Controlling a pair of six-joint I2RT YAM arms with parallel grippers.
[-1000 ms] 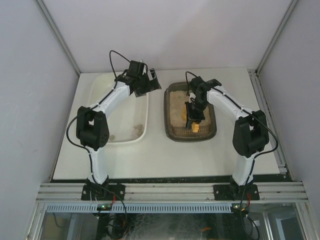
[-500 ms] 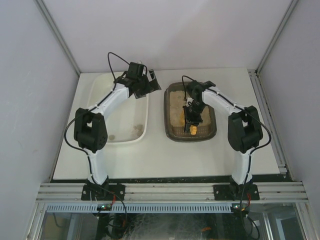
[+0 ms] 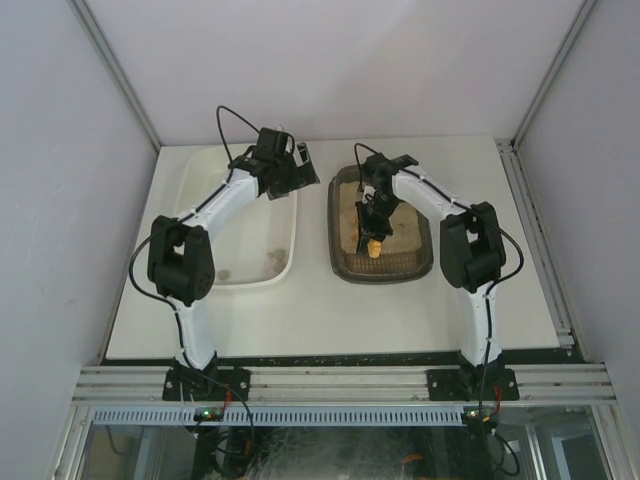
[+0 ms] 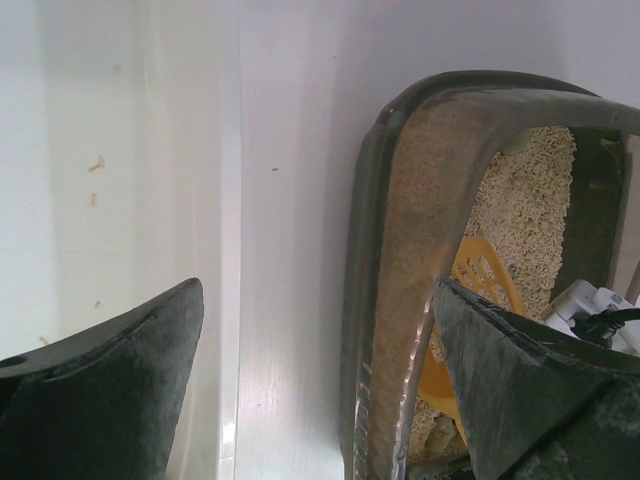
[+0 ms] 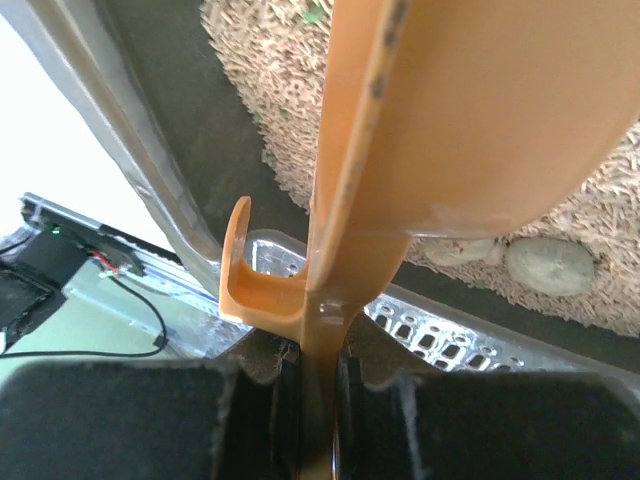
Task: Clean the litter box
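Observation:
The litter box (image 3: 343, 262), a dark brown-grey tray with beige litter, sits right of centre; its rim (image 4: 365, 300) also shows in the left wrist view. My right gripper (image 3: 374, 222) is shut on the handle of an orange slotted scoop (image 3: 372, 247), whose head is over the litter. In the right wrist view the scoop (image 5: 420, 130) fills the frame, with two pale clumps (image 5: 545, 265) on the litter (image 5: 270, 80) beside it. My left gripper (image 3: 300, 165) is open and empty, hovering between the white tub and the litter box. The scoop (image 4: 478, 275) shows in the left wrist view.
A larger white rectangular tub (image 3: 196, 166) stands at the left, with a few specks of litter inside (image 4: 97, 165). A metal rail (image 3: 340, 382) runs along the near edge. Enclosure walls close in at both sides and the back.
My right gripper has moved a little left and down over the litter box, carrying the scoop with it. My left gripper has barely moved.

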